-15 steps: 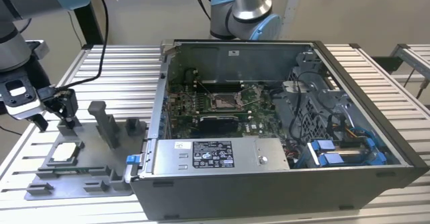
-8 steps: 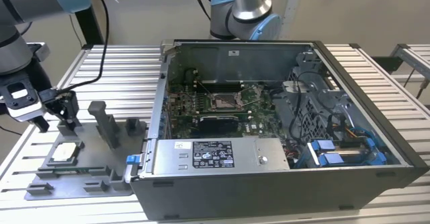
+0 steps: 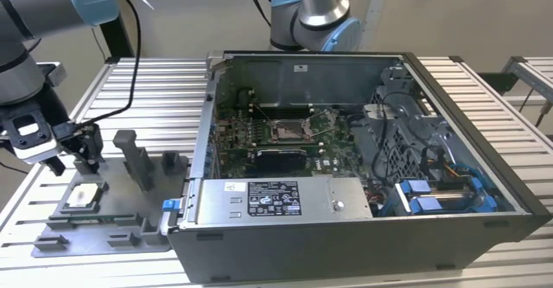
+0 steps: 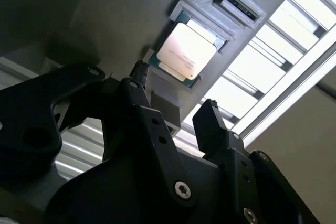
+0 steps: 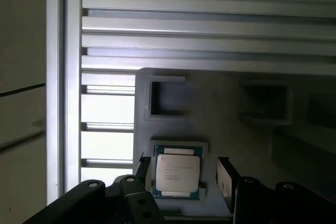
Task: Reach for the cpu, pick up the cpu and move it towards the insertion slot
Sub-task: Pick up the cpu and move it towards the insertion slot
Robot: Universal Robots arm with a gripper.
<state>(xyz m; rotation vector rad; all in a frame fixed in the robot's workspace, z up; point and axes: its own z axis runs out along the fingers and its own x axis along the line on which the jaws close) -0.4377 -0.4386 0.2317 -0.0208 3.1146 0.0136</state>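
First wrist view: cpu (image 5: 177, 176) flat in grey fixture (image 5: 220, 124), between the pincer's (image 5: 184, 167) parted fingers (image 5: 227, 179), clear of both.

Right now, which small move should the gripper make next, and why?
Probably lower straight down. The open gripper hangs above the cpu, which lies flat in the grey fixture; in the first wrist view its fingers stand either side, not touching it.
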